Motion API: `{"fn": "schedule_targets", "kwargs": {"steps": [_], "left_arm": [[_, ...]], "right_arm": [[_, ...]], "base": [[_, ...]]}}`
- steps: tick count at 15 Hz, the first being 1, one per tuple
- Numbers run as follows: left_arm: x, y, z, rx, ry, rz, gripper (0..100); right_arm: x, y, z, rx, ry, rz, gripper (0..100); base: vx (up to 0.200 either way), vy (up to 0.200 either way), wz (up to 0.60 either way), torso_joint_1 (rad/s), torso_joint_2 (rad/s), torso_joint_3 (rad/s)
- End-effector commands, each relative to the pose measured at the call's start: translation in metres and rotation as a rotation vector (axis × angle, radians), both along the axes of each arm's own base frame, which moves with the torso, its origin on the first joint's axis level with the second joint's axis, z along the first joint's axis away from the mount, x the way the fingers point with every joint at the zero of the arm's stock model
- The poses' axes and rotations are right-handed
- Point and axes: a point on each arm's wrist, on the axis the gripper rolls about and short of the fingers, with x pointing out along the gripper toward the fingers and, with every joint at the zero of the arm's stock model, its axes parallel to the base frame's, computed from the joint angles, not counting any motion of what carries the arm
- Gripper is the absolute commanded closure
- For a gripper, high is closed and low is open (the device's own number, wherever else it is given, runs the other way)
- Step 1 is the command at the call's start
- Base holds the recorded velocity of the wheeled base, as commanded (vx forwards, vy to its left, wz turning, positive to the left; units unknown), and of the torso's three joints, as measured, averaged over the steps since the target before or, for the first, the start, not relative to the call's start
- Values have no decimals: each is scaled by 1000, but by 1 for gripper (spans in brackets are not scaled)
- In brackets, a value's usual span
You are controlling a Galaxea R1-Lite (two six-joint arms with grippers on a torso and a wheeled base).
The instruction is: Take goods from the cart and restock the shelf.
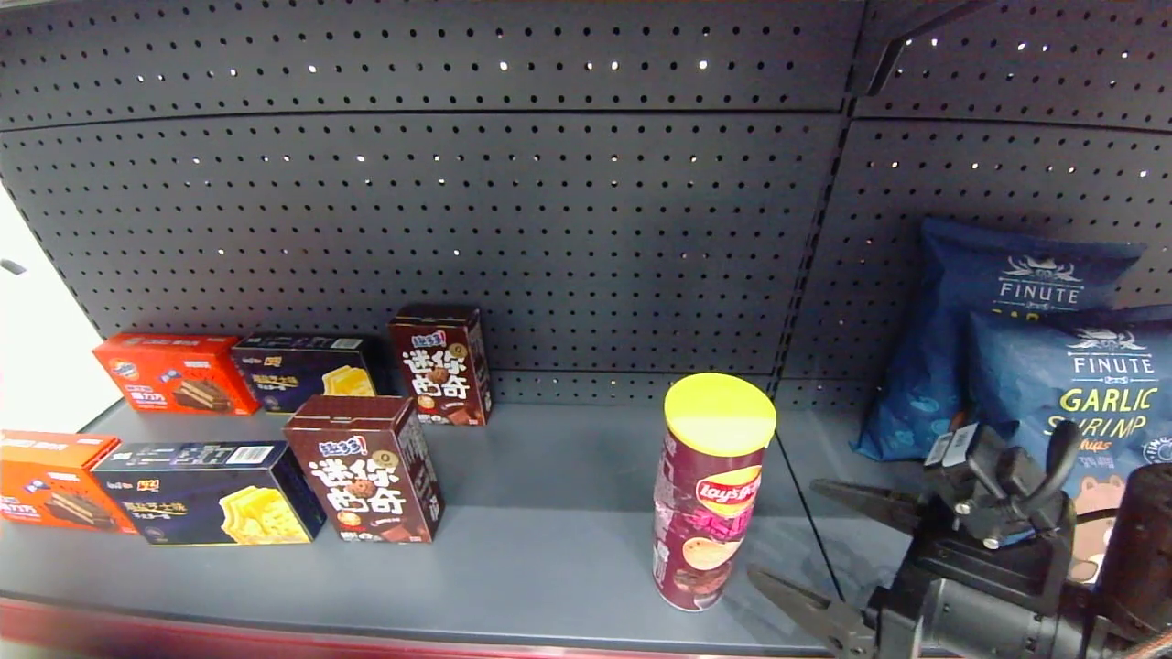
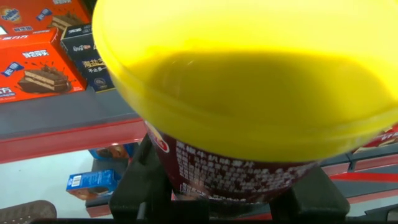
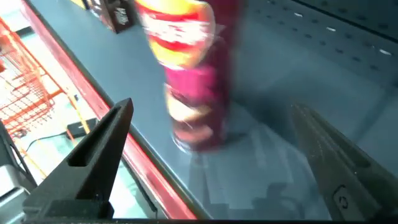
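A maroon chip can [image 1: 710, 503] with a yellow lid stands upright on the grey shelf [image 1: 549, 540], near its front edge. My right gripper [image 1: 786, 531] is open just right of the can, its two dark fingers apart and not touching it. The right wrist view has this can [image 3: 196, 81] ahead of the spread fingers [image 3: 99, 149]. A second maroon can [image 2: 249, 81] with a yellow lid sits in my left gripper [image 2: 227, 196], which is shut on its body below the shelf's level.
Orange, dark blue and brown snack boxes [image 1: 366, 467] stand in two rows on the shelf's left half. Blue snack bags [image 1: 1062, 384] lean in the bay to the right. A perforated back panel [image 1: 549, 229] closes the rear. An orange wire cart [image 3: 25, 93] is below the red shelf lip [image 3: 93, 93].
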Motion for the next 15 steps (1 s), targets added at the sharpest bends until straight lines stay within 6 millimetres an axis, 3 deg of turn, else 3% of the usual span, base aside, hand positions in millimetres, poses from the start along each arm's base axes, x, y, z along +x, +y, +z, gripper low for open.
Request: {"fn": "schedule_targets", "kwargs": {"steps": [1, 6, 15], "left_arm": [[0, 0, 0, 0, 0, -2, 100], [0, 0, 0, -2, 1, -4, 100], [-1, 0, -6, -3, 6, -1, 100]], "right_arm": [[-10, -18, 13, 25, -31, -43, 0], [4, -21, -6, -66, 95, -200, 0], [57, 10, -26, -121, 156, -246, 0]], "base": [[0, 0, 0, 0, 0, 0], [0, 0, 0, 0, 0, 0], [0, 0, 0, 0, 0, 0]]}}
